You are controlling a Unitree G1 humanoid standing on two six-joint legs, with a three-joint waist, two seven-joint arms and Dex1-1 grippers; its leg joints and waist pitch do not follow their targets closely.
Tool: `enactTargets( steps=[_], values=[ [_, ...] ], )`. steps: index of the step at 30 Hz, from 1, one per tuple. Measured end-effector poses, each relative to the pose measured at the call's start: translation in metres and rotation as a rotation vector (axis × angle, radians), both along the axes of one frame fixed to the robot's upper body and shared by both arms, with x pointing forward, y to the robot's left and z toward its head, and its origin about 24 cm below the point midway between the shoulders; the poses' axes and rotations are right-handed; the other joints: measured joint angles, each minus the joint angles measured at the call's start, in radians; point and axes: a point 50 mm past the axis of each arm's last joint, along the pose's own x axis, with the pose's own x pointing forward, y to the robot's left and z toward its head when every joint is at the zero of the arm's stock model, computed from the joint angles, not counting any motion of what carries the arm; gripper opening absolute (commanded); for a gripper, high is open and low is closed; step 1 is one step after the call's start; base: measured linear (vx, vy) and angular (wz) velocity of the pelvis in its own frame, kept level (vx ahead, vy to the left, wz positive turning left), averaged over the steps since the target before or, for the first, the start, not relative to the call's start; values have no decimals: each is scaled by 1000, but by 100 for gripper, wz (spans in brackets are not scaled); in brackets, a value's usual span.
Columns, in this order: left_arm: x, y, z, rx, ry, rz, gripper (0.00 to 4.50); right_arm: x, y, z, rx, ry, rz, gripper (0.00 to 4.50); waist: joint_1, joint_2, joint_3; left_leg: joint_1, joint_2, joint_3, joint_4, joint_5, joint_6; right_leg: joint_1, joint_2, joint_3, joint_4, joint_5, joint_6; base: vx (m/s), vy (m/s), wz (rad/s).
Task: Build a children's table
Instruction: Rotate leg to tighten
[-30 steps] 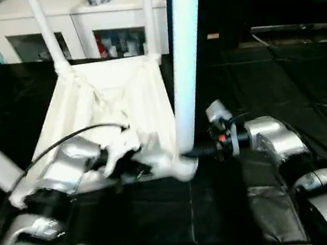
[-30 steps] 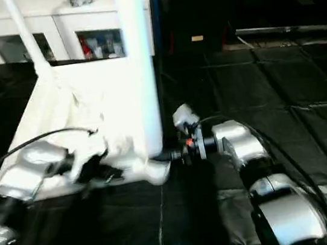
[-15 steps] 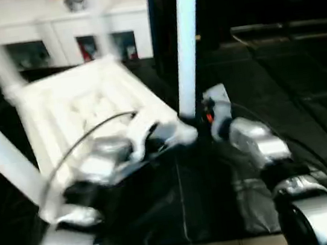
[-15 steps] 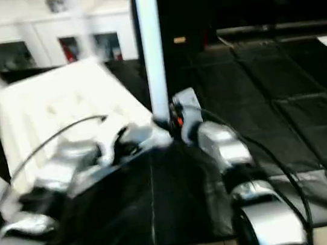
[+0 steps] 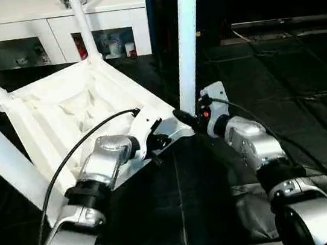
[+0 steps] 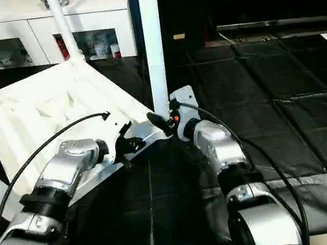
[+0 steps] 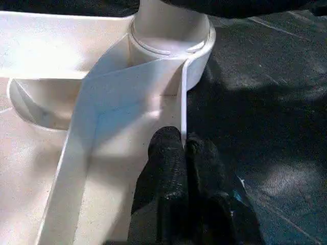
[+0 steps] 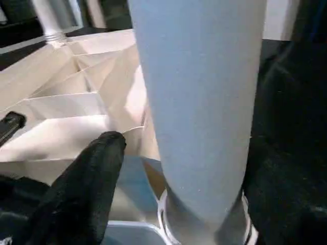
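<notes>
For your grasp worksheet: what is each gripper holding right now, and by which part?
The left gripper pinches the tabletop's thin side rim beside a corner socket. The right gripper straddles the leg, open, gripping nothing.

Two silver rounded forearms, black joint rings, black cable looping over each, left pincer (image 7: 185,171) with black fingers (image 7: 164,168), red mark near right wrist

Head cameras look down over both forearms; wrist cameras sit close; all share the table's corner socket (image 7: 173,41).
</notes>
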Motion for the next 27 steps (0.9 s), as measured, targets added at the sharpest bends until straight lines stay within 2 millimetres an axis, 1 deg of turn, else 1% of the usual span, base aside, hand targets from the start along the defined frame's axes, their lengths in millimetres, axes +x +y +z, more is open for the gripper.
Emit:
enactTargets(
  steps=[1, 2, 3, 4, 5, 7, 9, 11, 17, 23, 27],
  values=[
    [-1, 3, 1, 9, -1, -20, 0, -2, -2, 0, -17, -6, 36, 396, 0, 0, 0, 0, 0, 0, 0, 0, 0, 0, 0, 0, 0, 0, 0, 0, 0, 0],
    [-3, 9, 2, 22, -1, -58, 0, -6, -6, -3, -33, -8, 95, 410, 3, 0, 0, 0, 0, 0, 0, 0, 0, 0, 0, 0, 0, 0, 0, 0, 0, 0],
    [-5, 10, 1, 17, 1, -85, 0, -9, -8, -7, -38, 4, 123, 410, 5, 0, 0, 0, 0, 0, -1, 0, 0, 0, 0, 0, 0, 0, 0, 0, 0, 0],
    [-6, 14, 2, 24, 1, -107, 0, -12, -10, -10, -38, 13, 146, 430, 6, 0, 0, -1, 0, 0, -1, 0, 0, -1, 0, 0, 0, 0, 0, 0, 0, 0],
    [-8, 20, 3, 43, -7, -149, 0, -14, -14, -11, -43, 18, 196, 430, 8, 1, 1, -2, 0, 0, -1, 0, 0, -1, 0, 0, 0, 0, -1, 0, 0, 0],
    [-11, 27, 4, 55, -9, -194, 0, -17, -19, -12, -51, 25, 260, 446, 12, 1, 1, -2, 0, 0, 0, 0, 0, -1, 0, 0, 0, 2, -3, 0, 0, 0],
    [-14, 35, 6, 79, -4, -271, 0, -21, -21, -11, -49, 32, 356, 446, 23, 1, 1, -3, 0, 0, 0, 0, 0, -1, 0, 0, 0, 2, -3, 0, 0, 0],
    [-17, 43, 7, 96, 20, -328, 0, -23, -29, -9, -60, 38, 419, 446, 34, 1, 1, -4, 0, 0, 1, 0, 0, -1, 0, 0, 0, 2, -3, 0, 0, 0],
    [-24, 53, 12, 148, 45, -467, 0, -27, -46, -2, -101, 53, 571, 446, 49, 0, 1, -6, 1, 1, 4, 0, 1, 0, 0, 1, 0, 2, -3, 0, 0, 0],
    [-30, 57, 15, 184, 63, -570, 0, -31, -42, 0, -123, 49, 685, 446, 60, 0, 1, -6, 2, 1, 5, 0, 0, 0, 0, 1, 1, 1, -3, 0, 0, 0],
    [-30, 58, 15, 194, 59, -586, 0, -32, -41, -3, -136, 44, 698, 446, 59, 0, 0, -6, 2, 1, 6, 0, 0, 0, 0, 1, 2, 1, -3, 0, 0, 0]
  ],
)
